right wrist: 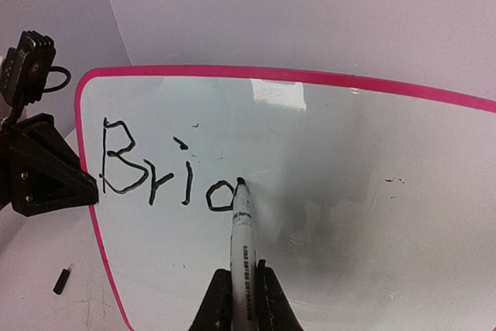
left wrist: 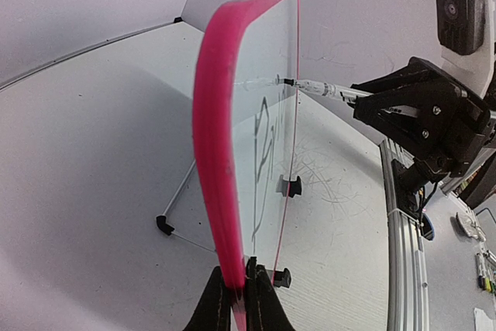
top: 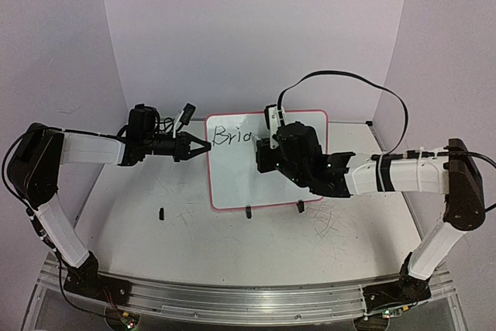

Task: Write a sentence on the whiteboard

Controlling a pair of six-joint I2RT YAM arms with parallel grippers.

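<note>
Left gripper (left wrist: 242, 273) clamped on the whiteboard (top: 232, 184) edge; right gripper (right wrist: 242, 281) clamped on a marker (right wrist: 240, 226), its tip touching the unfinished sentence (right wrist: 147, 176).

**Shiny board, dull table**

The whiteboard (right wrist: 349, 160) has a smooth, glossy white face, and light reflects on it almost like on glass. Its pink frame (left wrist: 217, 153) looks like smooth plastic with a soft shine. The marker (right wrist: 242, 238) has a shiny white plastic barrel. The fingers of my left claw (left wrist: 242, 273) and my right claw (right wrist: 242, 273) are matt black plastic. My arm covers (top: 93, 147) are glossy white plastic. The table (top: 194, 246) is matt white with many fine grey scratches. The rail (top: 232, 300) at its near edge is bare, brushed-looking metal. The walls (top: 256, 29) are matt and plain.
</note>
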